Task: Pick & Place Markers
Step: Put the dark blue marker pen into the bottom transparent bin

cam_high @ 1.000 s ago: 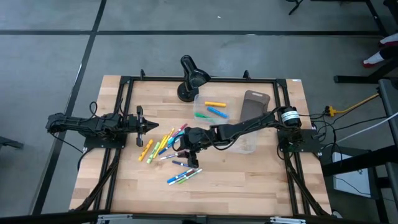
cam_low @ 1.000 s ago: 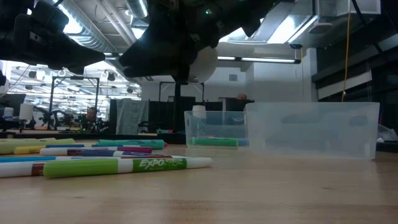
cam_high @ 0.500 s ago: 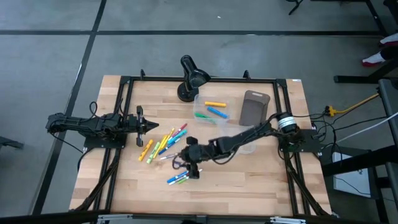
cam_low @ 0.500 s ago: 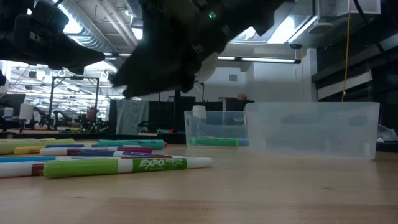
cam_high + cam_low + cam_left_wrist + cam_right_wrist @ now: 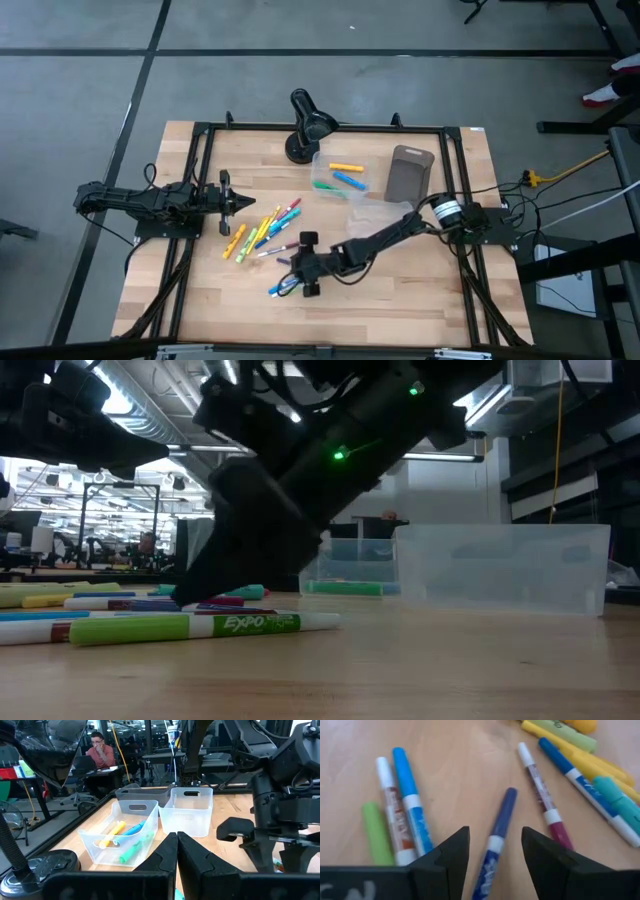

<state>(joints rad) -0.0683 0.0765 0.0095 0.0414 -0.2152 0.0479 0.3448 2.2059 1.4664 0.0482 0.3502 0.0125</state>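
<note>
Several coloured markers (image 5: 262, 228) lie flat on the wooden table, left of centre, with a few more (image 5: 283, 289) nearer the front edge. My right gripper (image 5: 298, 266) slants down low over this spread, open. In the right wrist view a dark blue marker (image 5: 501, 820) lies along the gap between its fingers (image 5: 495, 836), with a light blue, a white-red and a green marker (image 5: 376, 832) beside it. I cannot see the fingers touching any of them. My left gripper (image 5: 240, 201) waits shut at the table's left, pointing level.
A clear bin (image 5: 340, 175) holding yellow, blue and green markers stands at the back centre, with a second clear bin (image 5: 375, 215) and a grey tray (image 5: 408, 172) to its right. A black lamp (image 5: 305, 125) stands at the far edge. A green EXPO marker (image 5: 200, 625) lies nearest the low camera.
My right gripper has come down and toward the table's near edge, rolling as it went, until it slants low over the loose markers. The markers have stayed where they lay.
</note>
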